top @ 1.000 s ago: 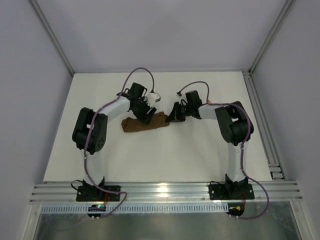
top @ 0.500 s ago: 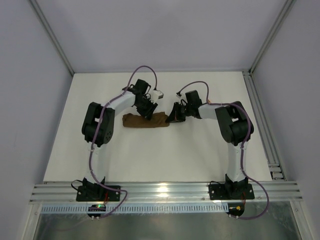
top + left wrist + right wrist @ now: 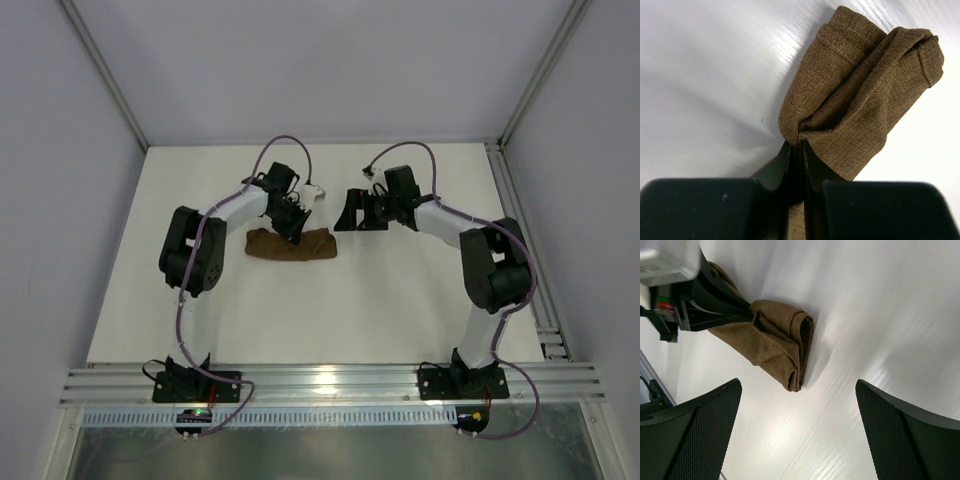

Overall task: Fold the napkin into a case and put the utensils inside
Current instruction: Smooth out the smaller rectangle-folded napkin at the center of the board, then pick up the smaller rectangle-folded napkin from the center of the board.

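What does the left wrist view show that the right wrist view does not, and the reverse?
Only the left wrist view shows the weave and hems of the napkin close up. Only the right wrist view shows the right gripper, wide open and clear of the napkin. Both show the left gripper shut on a pinch of the folded napkin on the white table.

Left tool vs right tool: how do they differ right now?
The left tool is shut, pinching a fold of the dark brown fabric napkin; the right tool is wide open and holds nothing. The left tool touches the napkin; the right tool hangs apart from it, off one end. Both are black and point at the napkin.
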Tool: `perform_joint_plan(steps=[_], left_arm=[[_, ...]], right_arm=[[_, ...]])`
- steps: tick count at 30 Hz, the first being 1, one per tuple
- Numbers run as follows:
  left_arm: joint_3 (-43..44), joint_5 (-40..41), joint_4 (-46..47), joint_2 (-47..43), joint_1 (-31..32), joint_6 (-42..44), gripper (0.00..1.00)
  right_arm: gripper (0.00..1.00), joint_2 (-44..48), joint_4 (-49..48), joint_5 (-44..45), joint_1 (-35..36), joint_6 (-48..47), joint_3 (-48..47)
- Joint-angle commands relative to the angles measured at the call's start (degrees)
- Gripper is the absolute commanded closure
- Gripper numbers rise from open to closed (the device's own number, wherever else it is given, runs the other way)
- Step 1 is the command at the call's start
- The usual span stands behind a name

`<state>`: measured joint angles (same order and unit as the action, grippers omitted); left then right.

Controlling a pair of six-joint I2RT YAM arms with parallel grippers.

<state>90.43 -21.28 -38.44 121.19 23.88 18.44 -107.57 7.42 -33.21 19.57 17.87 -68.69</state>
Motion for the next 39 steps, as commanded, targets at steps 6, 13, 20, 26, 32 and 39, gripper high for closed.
perform_joint_plan(steps=[6, 13, 20, 26, 32, 39], left_arm=[[-8.5, 0.7, 2.7, -12.0, 0.4, 1.7, 1.0], [-14.3, 1.9, 4.6, -17.6, 2.7, 5.9, 1.0], [-17.7, 1.2, 3.9, -22.3, 4.6, 8.6, 1.0], [-19.9, -2.6, 1.0, -25.6, 5.7, 13.7, 1.0], [-19.6, -8.3, -5.4, -27.5, 6.4, 19.9, 1.0], [-18.5, -8.0, -7.4, -26.2, 6.8, 20.8, 1.0]], right_arm=[[0.01, 18.3, -22.0, 5.3, -3.2, -3.6, 9.6], [0.01, 15.8, -39.3, -14.6, -4.8, 7.3, 14.0], [0.01, 14.6, -45.1, -13.9, 0.9, -2.8, 21.2], [0.01, 8.0, -38.3, -17.8, 4.2, -3.9, 18.1], [0.01, 1.1, -38.3, -20.0, 9.1, -3.3, 15.2], [0.01, -1.7, -39.1, -21.2, 13.0, -5.2, 13.4]])
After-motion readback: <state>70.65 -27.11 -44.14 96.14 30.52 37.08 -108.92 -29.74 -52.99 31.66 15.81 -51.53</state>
